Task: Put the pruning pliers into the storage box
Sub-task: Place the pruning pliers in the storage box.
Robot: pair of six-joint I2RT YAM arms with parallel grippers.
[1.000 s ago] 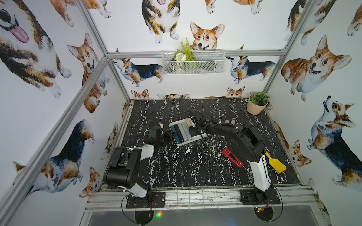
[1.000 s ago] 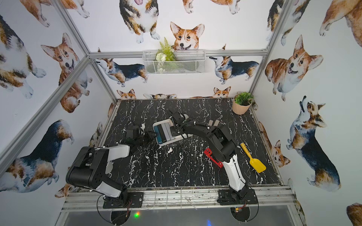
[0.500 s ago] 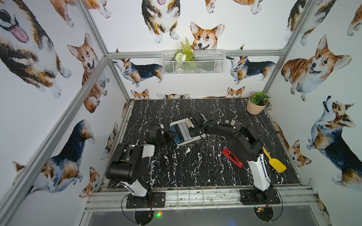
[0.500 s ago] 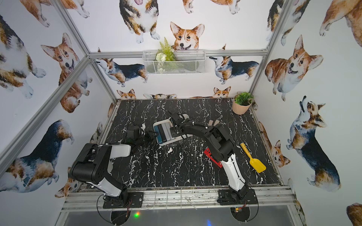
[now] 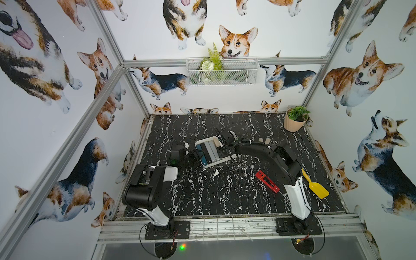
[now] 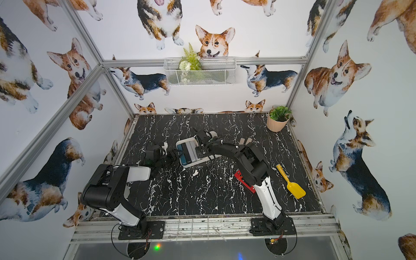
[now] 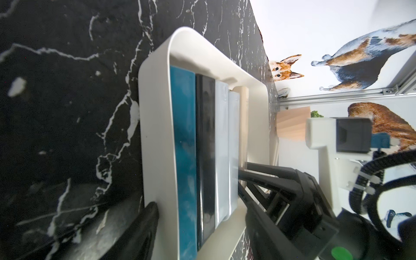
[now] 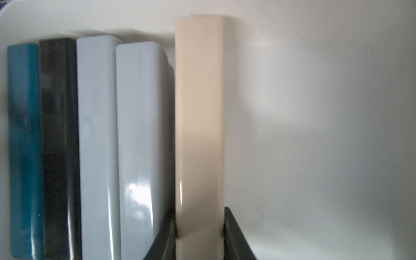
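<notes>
The beige bar (image 8: 199, 112) lies in the white tray (image 7: 155, 135), just beside the grey bars (image 8: 139, 135), with the right gripper (image 8: 200, 225) clamped on its end: the placing step is in hand. Next, by judgement, those jaws must part and lift clear, then fetch the red bar (image 5: 267, 181) from the worktop (image 5: 202, 191). The left gripper (image 5: 194, 157) sits at the tray's edge, jaws apart.

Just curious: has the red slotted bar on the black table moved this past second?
No. The red slotted bar stays put, same gap from the yellow plastic shovel.
</notes>
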